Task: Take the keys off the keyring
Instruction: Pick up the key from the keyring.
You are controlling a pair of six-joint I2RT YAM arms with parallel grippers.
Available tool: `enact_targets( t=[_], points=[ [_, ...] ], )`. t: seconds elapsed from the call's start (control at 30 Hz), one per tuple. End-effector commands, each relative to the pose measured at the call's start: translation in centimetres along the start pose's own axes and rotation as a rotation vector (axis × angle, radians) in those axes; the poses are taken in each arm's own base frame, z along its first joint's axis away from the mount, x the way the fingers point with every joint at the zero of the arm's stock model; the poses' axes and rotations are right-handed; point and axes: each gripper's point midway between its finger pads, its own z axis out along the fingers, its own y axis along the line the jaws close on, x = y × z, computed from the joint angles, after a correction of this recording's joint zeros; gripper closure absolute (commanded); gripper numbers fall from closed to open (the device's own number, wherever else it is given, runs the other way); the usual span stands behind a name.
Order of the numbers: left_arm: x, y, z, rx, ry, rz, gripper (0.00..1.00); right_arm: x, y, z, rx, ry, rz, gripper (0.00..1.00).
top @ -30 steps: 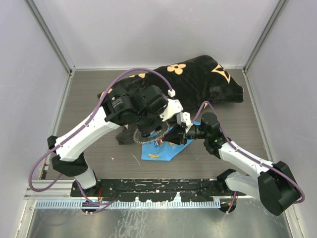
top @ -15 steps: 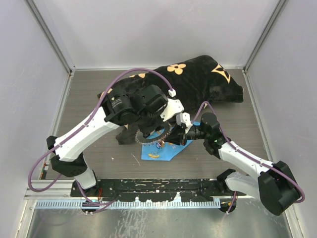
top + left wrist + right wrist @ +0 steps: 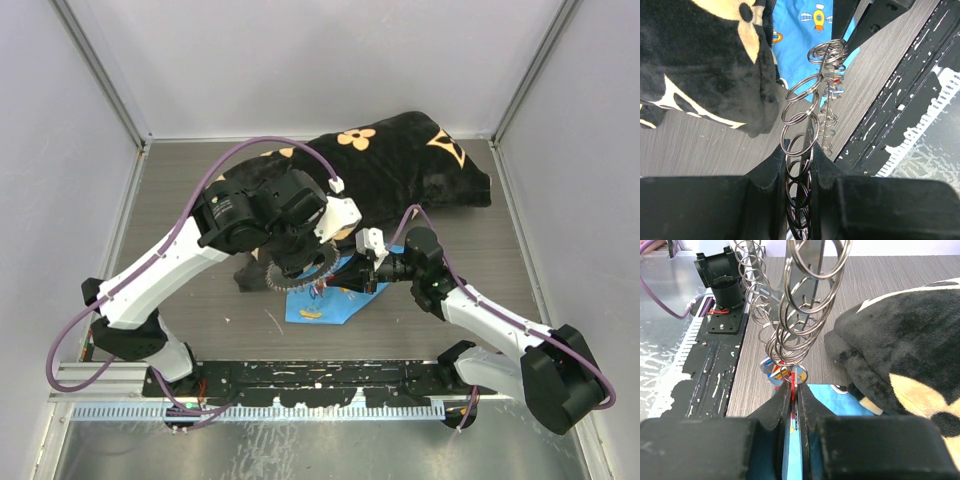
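Noted left arm (image 3: pixel 170 265) edged leftward since prior frame, carrying keyring (image 3: pixel 296 283) above blue cloth (image 3: pixel 335 308). Found left pincer (image 3: pixel 799 155) clamped narrow on keyring, right pincer (image 3: pixel 791 390) narrowed onto red key (image 3: pixel 791 382). Judged pull-off under way; no key freed.

DESK SCENE, BY THE NOS. Two robot arms, left arm (image 3: pixel 170 265) and right arm (image 3: pixel 490 320), on one desk (image 3: pixel 180 200). Two grippers, one per arm: left gripper (image 3: pixel 799 156), right gripper (image 3: pixel 791 395). One keyring (image 3: pixel 790 347), a single loop of small wire rings, dozens of them, too overlapped to count. Keys (image 3: pixel 785 374): approx three coloured heads show in the R wrist view, one red and two bluish; exact no. can't be told. Cloths: two, i.e. one black plush cloth (image 3: pixel 400 165) w/ one full tan flower and one diamond motif seen from the top, and one blue cloth (image 3: pixel 320 305) w/ cartoon prints. Purple cables (image 3: pixel 260 148): two, one per arm.
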Motion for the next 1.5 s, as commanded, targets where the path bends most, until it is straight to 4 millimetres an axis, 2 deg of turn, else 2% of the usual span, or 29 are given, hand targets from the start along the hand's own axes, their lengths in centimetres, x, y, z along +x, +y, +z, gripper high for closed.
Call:
enact_targets(
  t=[0.0, 0.13, 0.5, 0.7, 0.9, 0.97, 1.0, 1.07, 1.2, 1.3, 1.33, 1.4, 1.47],
  points=[
    [-1.5, 0.4, -1.9, -0.002, -0.119, -0.026, 1.00, -0.8, 0.1, 0.2, -0.019, -0.015, -0.043, 0.90],
    [-1.4, 0.5, -1.9, -0.005, -0.120, -0.029, 1.00, -0.8, 0.1, 0.2, -0.028, -0.006, -0.045, 0.99],
    [-0.3, 1.6, -0.9, -0.034, -0.111, -0.061, 1.00, 0.2, -0.5, -0.2, -0.028, 0.113, -0.078, 0.99],
    [0.3, 1.9, 0.8, -0.045, -0.145, -0.123, 1.00, 1.0, -2.0, -0.7, 0.037, 0.233, -0.099, 0.99],
    [0.8, 0.9, 4.3, -0.019, -0.258, -0.258, 1.00, 2.1, -4.1, -1.9, 0.132, 0.379, -0.130, 0.99],
    [0.0, 0.7, 5.0, -0.013, -0.354, -0.317, 1.00, 2.3, -4.8, -2.5, 0.175, 0.424, -0.146, 0.99],
    [-0.1, 0.6, 5.1, -0.009, -0.393, -0.345, 1.00, 2.3, -5.1, -2.8, 0.192, 0.444, -0.157, 0.99],
    [0.3, 0.5, 6.4, -0.011, -0.447, -0.416, 1.00, 2.1, -5.5, -3.4, 0.223, 0.470, -0.184, 0.99],
    [-0.4, 0.4, 7.0, 0.017, -0.645, -0.548, 1.00, 1.8, -5.9, -4.6, 0.265, 0.517, -0.238, 0.99],
    [-0.5, 0.4, 7.4, 0.043, -0.753, -0.640, 0.99, 0.8, -6.5, -5.7, 0.313, 0.549, -0.299, 0.99],
    [-0.5, 0.2, 7.5, 0.059, -0.781, -0.658, 0.91, 0.5, -6.6, -6.0, 0.323, 0.566, -0.320, 0.99],
    [-0.3, -0.2, 7.6, 0.090, -0.820, -0.673, 0.61, -0.3, -7.0, -6.8, 0.340, 0.611, -0.363, 0.99],
    [0.5, -0.2, 7.7, 0.091, -0.831, -0.700, 0.41, -1.6, -7.3, -7.5, 0.348, 0.659, -0.401, 0.99]
  ],
)
